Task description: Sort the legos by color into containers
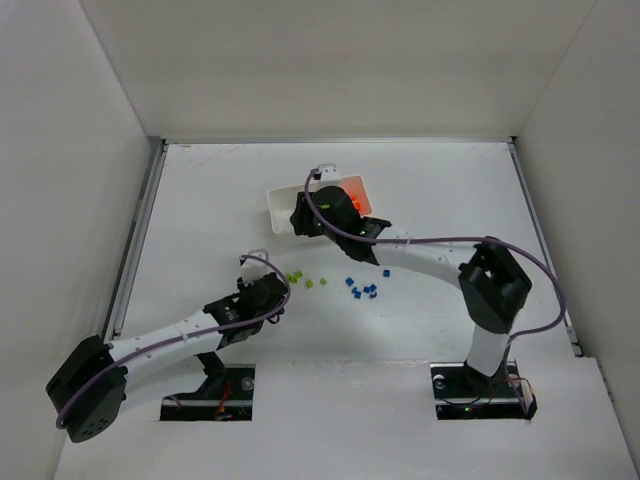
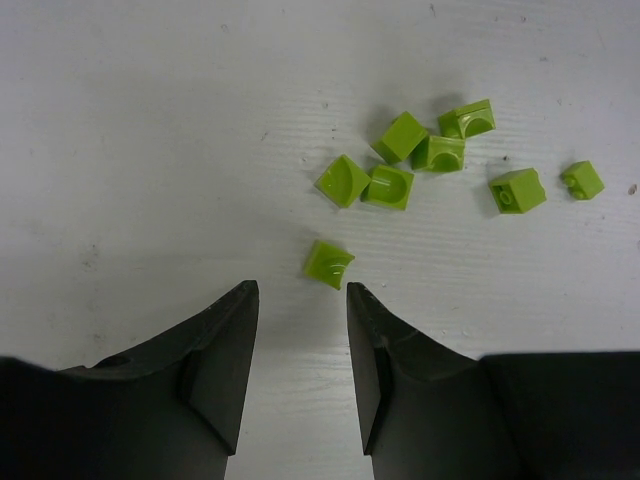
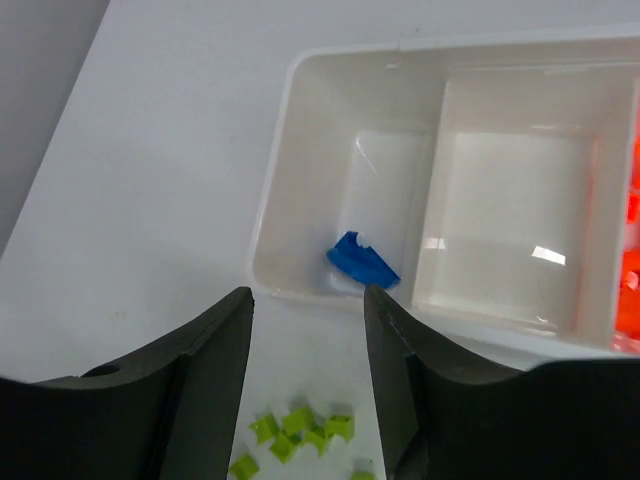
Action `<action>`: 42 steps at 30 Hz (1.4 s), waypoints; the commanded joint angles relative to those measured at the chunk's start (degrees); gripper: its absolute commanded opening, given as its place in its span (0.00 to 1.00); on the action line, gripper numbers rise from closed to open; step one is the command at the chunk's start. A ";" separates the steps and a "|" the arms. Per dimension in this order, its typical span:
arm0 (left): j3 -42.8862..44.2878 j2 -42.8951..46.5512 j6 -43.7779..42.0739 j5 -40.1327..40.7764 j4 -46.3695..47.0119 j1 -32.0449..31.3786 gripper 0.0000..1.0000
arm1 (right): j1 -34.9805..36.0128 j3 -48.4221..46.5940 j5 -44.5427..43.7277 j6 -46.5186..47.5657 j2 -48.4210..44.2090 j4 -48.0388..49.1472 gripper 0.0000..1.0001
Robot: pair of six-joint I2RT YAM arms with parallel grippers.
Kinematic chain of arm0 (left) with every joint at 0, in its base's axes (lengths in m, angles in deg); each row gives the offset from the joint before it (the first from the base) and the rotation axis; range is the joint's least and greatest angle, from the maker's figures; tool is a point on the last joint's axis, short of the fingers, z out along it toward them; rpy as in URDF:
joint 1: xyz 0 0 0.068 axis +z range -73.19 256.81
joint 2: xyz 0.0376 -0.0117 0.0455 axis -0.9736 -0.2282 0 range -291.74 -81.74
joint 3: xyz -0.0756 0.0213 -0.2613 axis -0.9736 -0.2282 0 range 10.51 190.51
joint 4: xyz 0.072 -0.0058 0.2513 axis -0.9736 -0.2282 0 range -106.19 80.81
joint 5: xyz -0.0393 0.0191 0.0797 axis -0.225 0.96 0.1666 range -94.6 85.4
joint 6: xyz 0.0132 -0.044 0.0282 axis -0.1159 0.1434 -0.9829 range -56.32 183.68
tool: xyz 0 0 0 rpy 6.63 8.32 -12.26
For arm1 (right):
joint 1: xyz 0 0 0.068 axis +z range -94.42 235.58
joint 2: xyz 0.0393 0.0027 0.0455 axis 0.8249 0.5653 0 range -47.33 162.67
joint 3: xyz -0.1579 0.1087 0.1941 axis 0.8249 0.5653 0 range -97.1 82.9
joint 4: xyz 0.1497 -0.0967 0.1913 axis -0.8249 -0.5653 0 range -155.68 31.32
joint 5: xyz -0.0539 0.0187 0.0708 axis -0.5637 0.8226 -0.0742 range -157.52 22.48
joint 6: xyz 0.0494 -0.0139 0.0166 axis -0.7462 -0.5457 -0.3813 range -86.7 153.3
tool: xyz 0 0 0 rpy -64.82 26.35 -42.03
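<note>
The tabletop (image 1: 200, 200) carries one three-compartment tray (image 3: 278, 180), one blue piece (image 3: 362, 262) in its end compartment. The right pincer (image 3: 307, 292) gapes empty above the tray's near wall; the left pincer (image 2: 300, 290), open and empty, faces eight green bricks (image 2: 389, 187) on the tabletop.

Open left claw (image 2: 300, 350) above table; green bricks (image 2: 408, 170) ahead.
</note>
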 commanded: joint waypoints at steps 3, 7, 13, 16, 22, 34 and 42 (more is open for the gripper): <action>2.09 -3.52 1.91 2.54 3.01 -0.10 0.38 | 0.10 11.41 -2.53 -0.77 -13.77 7.27 0.43; 2.53 -6.25 1.03 2.89 4.07 -0.54 0.37 | 0.19 18.71 -3.40 -1.66 -18.79 7.98 0.45; 3.06 -9.58 0.24 2.80 5.38 -0.80 0.35 | 0.01 26.28 -5.17 -2.97 -23.63 9.91 0.47; 3.32 -11.61 -0.46 2.45 6.79 -0.10 0.29 | -0.16 29.27 -5.26 -3.76 -25.65 10.53 0.47; 5.34 -11.80 -2.22 2.27 6.01 -0.62 0.13 | -1.56 36.56 -6.31 -4.12 -31.97 10.27 0.50; 23.69 -15.10 -9.43 -3.69 16.18 3.15 0.12 | -4.38 54.93 -13.42 -9.91 -46.39 4.91 0.19; 41.62 -36.29 -14.18 -5.72 22.27 8.25 0.13 | -4.82 58.10 -15.54 -10.80 -48.77 4.82 0.35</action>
